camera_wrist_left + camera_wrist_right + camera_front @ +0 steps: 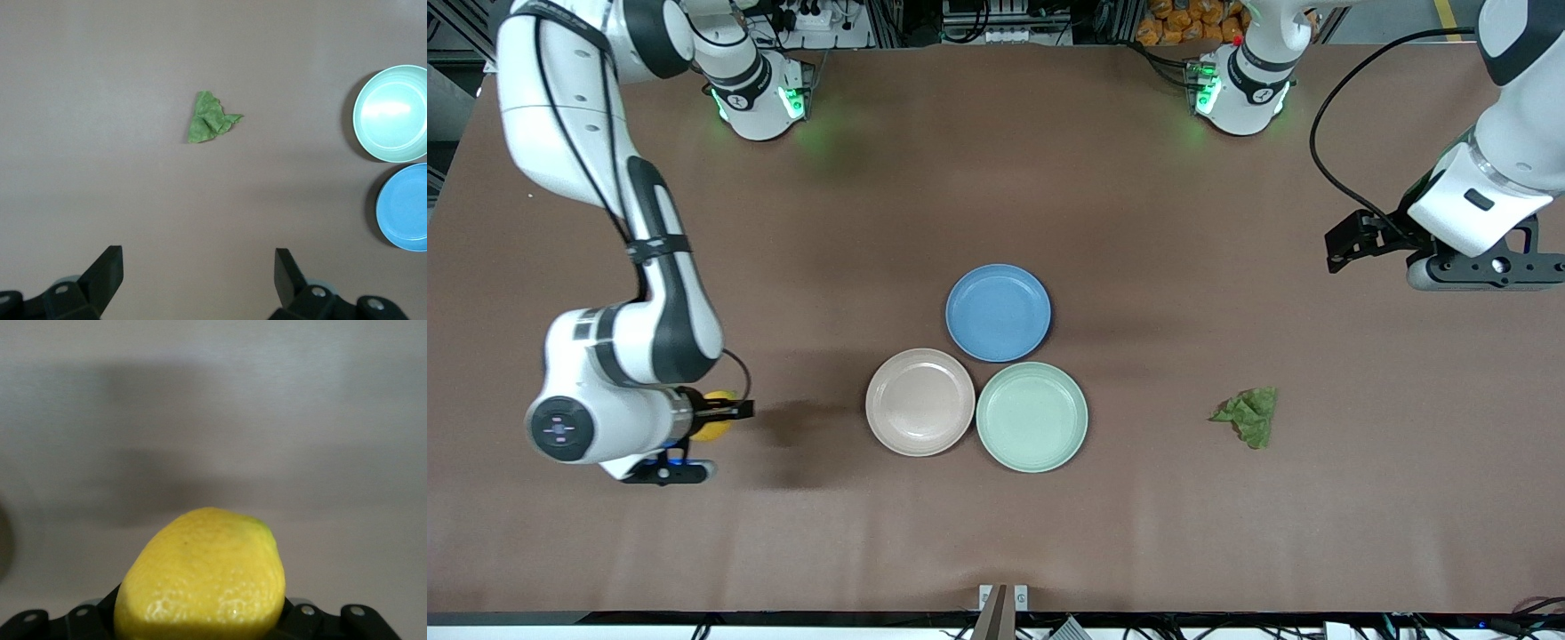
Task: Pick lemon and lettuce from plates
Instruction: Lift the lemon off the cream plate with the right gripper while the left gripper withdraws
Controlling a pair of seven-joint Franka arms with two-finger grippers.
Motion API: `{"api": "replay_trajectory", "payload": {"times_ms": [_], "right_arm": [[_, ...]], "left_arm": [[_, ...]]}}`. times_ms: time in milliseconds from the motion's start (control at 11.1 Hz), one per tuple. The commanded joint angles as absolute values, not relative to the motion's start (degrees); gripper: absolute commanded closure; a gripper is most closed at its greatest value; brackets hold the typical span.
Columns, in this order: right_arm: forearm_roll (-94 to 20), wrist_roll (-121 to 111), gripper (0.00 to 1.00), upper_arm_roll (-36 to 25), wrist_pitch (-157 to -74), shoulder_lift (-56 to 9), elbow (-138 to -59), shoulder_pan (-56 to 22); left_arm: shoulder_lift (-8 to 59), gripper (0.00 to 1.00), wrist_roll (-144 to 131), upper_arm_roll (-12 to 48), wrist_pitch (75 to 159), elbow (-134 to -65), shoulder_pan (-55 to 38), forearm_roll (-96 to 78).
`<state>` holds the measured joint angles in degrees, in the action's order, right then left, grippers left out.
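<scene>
My right gripper (725,411) is shut on the yellow lemon (710,430) and holds it over bare table, toward the right arm's end from the plates. The lemon fills the lower part of the right wrist view (203,577). The beige-pink plate (919,402) and the mint green plate (1032,416) stand side by side, both empty. The dull-green lettuce (1248,414) lies on the table toward the left arm's end from the mint plate; it also shows in the left wrist view (210,119). My left gripper (1343,244) is open and empty, up over the table at the left arm's end.
A blue plate (998,312) stands empty, close to both other plates and farther from the front camera. The left wrist view shows the mint plate (392,113) and the blue plate (403,207) at its edge. The brown table (1227,533) lies bare around them.
</scene>
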<state>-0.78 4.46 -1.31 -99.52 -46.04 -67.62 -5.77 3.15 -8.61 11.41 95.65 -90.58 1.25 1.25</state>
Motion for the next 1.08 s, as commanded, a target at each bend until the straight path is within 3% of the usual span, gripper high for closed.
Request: {"api": "replay_trajectory", "payload": {"times_ms": [0, 269, 988], "right_arm": [[0.53, -2.71, 0.56, -0.09, -100.89, -38.87, -76.27, -1.24], [1.32, -4.82, 0.56, -0.09, -113.16, -28.16, -94.25, 0.35], [1.32, -5.89, 0.56, 0.0, -127.67, -14.16, -120.2, 3.08]], "left_arm": [[0.62, 0.0, -8.62, 11.16, 96.06, -91.76, 1.85, 0.0], [0.7, 0.0, -7.65, 10.99, 96.68, -91.41, 2.46, 0.0], [1.5, 0.0, -6.68, 10.72, 94.48, -88.77, 2.55, 0.88]]}}
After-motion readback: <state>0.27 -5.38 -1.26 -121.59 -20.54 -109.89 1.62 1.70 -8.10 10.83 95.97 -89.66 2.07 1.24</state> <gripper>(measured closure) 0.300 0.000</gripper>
